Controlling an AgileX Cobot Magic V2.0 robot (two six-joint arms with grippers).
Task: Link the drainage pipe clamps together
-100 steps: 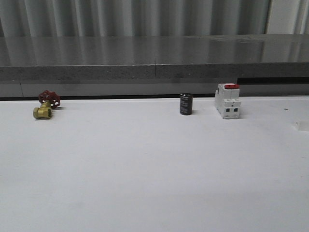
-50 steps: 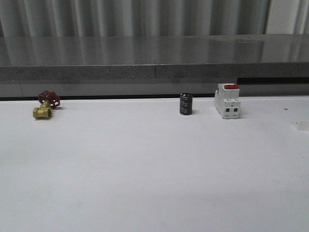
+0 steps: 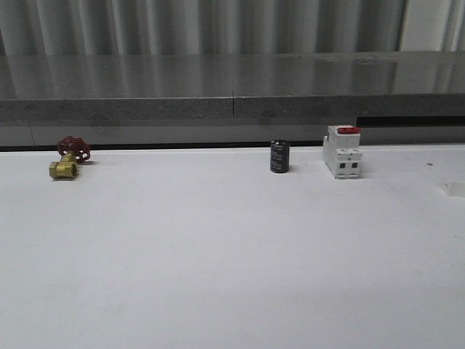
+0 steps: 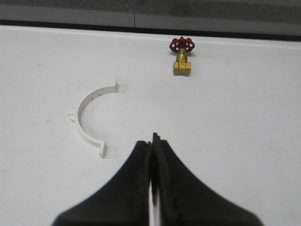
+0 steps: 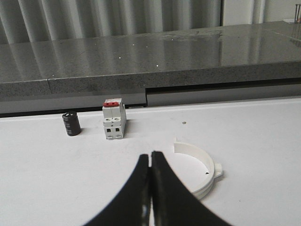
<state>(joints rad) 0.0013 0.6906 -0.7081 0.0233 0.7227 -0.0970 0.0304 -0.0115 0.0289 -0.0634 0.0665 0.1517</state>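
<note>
1. In the left wrist view, one clamp half (image 4: 87, 115) lay flat on the white table (image 4: 235, 122). It was a thin white plastic half-ring with a small flange at each end and a small tab on its outer curve.
2. Its open side faced the brass valve with a red handwheel (image 4: 182, 55), which stood well apart from it, nearer the table's far edge.
3. The left gripper (image 4: 151, 162) hovered well above that half-ring, not touching it. Its dark fingers were pressed together and held nothing.
4. In the right wrist view, the other clamp half (image 5: 203, 169) also lay flat on the table. It was white and semicircular with a taller wall, a side tab on its outer curve and a squared flange at the visible end.
5. The right gripper (image 5: 150, 176) was held well above the table, apart from this half-ring, with its fingers pressed together and nothing between them.
6. Farther back stood a white breaker with a red top (image 5: 114, 120) and, next to it, a small black cylinder (image 5: 71, 124). Both were well apart from the second half-ring.
7. In the front view, the valve, cylinder and breaker stood in a row along the back of the table.
</note>
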